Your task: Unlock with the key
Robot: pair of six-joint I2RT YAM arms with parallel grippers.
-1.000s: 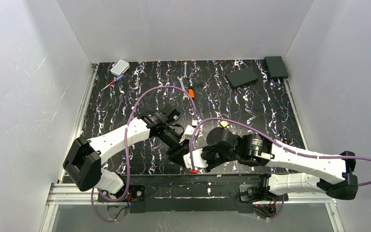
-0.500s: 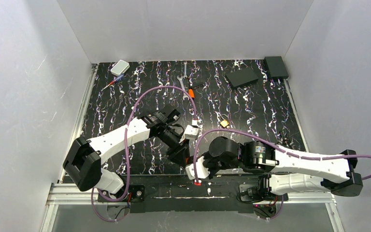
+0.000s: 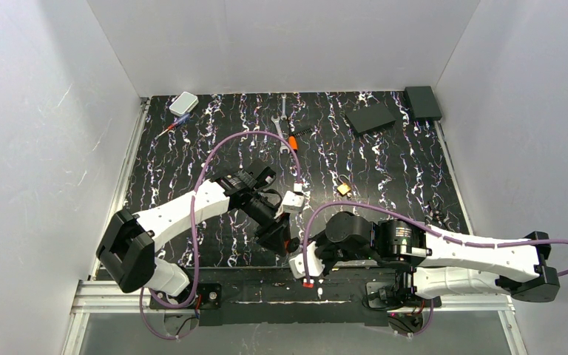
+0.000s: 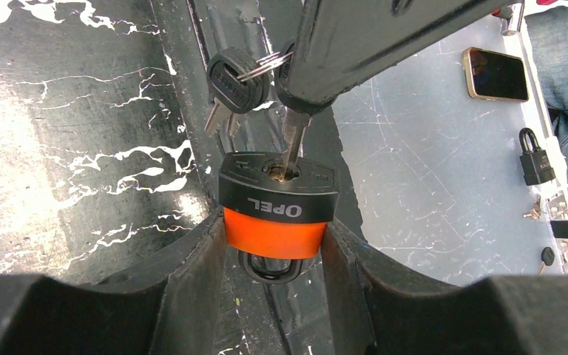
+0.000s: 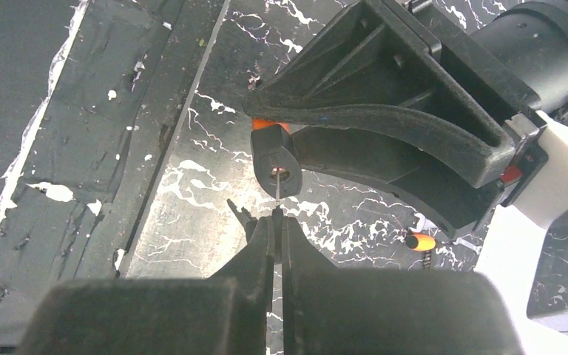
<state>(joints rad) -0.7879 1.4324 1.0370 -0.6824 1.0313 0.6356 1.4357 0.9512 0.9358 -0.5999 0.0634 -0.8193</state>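
Observation:
My left gripper (image 4: pixel 274 251) is shut on an orange padlock with a black cap marked OPEL (image 4: pixel 277 214), keyhole facing out. My right gripper (image 5: pixel 276 222) is shut on the dark head of the key (image 4: pixel 293 140). The key's silvery blade has its tip in the keyhole, with part of the blade still showing. Spare dark-headed keys (image 4: pixel 237 74) hang from the same ring beside it. In the right wrist view the padlock (image 5: pixel 275 168) sits just beyond my fingertips, in line with the thin blade (image 5: pixel 276 191). In the top view the two grippers (image 3: pixel 275 235) (image 3: pixel 299 260) meet near the table's front edge.
A small brass padlock (image 3: pixel 344 189) lies mid-table right of the left arm. Wrenches (image 3: pixel 281 122) and an orange-handled tool (image 3: pixel 293 142) lie further back. Dark boxes (image 3: pixel 370 120) (image 3: pixel 422 102) are at the back right, a white box (image 3: pixel 183 103) at the back left.
My right arm has drawn back toward the near edge, uncovering the brass padlock, with its gripper still at the orange padlock. The left arm has stayed put.

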